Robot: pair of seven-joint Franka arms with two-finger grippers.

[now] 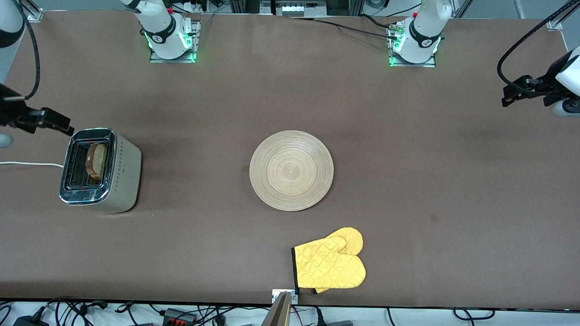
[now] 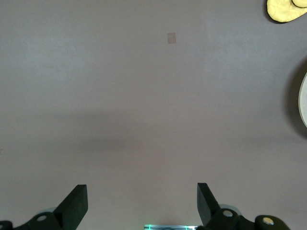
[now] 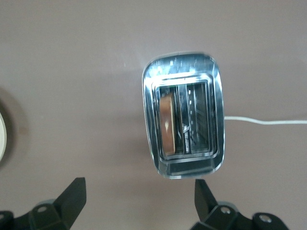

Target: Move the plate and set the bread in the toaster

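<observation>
**Operator:** Brown matting is covering the whole table (image 1: 217, 108), and I'm reading it from the right arm's end. The right gripper (image 1: 58, 124) is hovering just by the toaster (image 1: 100, 170), fingers (image 3: 72, 199) spread wide with nothing between them. The bread (image 1: 97, 160) is standing in the slot nearer the plate, and the white cord (image 1: 27, 164) is trailing off toward the table's edge.

**Observer:** And the plate?

**Operator:** I'm seeing the wooden plate (image 1: 291, 170) lying flat mid-table, well apart from the toaster. A pair of yellow oven mitts (image 1: 330, 265) is sitting nearer the front camera than the plate. The left gripper (image 2: 142, 203) is waiting over bare matting at its own end, fingers (image 2: 76, 203) parted and carrying nothing.
</observation>
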